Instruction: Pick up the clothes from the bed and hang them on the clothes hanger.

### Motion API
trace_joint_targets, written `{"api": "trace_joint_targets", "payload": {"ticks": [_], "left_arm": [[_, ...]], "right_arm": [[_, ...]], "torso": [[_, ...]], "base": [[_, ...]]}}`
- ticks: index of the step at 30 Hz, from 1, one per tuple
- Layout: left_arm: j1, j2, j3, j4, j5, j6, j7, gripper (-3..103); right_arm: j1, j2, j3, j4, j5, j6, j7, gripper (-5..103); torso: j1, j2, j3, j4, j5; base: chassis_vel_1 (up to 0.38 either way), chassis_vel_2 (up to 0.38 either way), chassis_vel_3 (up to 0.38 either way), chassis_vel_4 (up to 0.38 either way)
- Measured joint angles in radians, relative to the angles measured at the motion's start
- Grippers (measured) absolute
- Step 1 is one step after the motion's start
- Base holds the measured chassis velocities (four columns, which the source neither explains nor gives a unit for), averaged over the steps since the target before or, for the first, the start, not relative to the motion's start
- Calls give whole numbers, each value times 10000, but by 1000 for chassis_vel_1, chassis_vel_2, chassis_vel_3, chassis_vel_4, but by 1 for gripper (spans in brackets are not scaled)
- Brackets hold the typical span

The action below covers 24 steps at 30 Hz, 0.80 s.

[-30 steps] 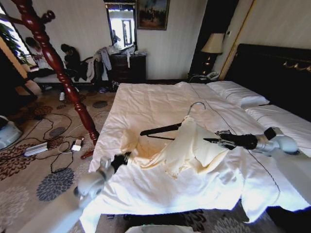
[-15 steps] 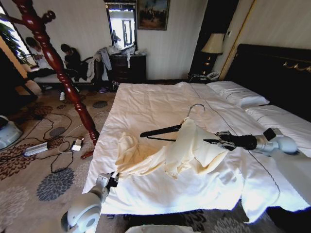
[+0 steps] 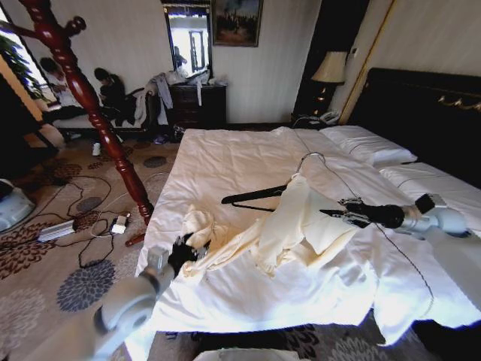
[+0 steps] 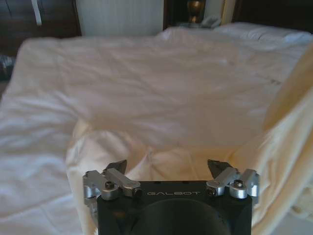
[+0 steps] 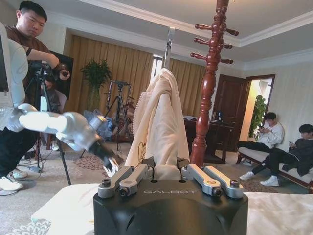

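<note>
**Clothes on bed, both grippers at the garment**

Clothes (image 3: 289, 226): you see a cream garment lying on the white duvet of the bed (image 3: 248, 154), partly draped over the black clothes hanger (image 3: 255, 197), whose silver hook points toward the pillows.

Both wrist housings read "GALBOT".

Left gripper (image 3: 183, 253): at the near bed edge, fingers spread wide, touching the garment's crumpled end, nothing clamped.

Right gripper (image 3: 340, 215): fingers closed narrow on the garment's far side, cloth pinched between them.

To the left of the bed stands a red wooden coat stand (image 3: 90, 101).
</note>
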Motion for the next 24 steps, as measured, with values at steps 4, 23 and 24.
{"api": "trace_joint_targets", "payload": {"ticks": [4, 23, 24], "left_arm": [[-515, -273, 329, 812, -119, 575, 114, 100], [-263, 88, 533, 918, -1604, 1676, -179, 77], [-262, 90, 534, 918, -1738, 1675, -176, 77]], "right_arm": [[-30, -23, -2, 138, 3, -15, 10, 19], [-36, -7, -1, 145, -33, -24, -6, 19], [-42, -24, 18, 146, -33, -24, -8, 19]], "torso": [[-1, 0, 0, 0, -1], [-2, 0, -1, 2, 0], [-2, 0, -1, 2, 0]], "base": [[0, 0, 0, 0], [0, 0, 0, 0], [0, 0, 0, 0]]}}
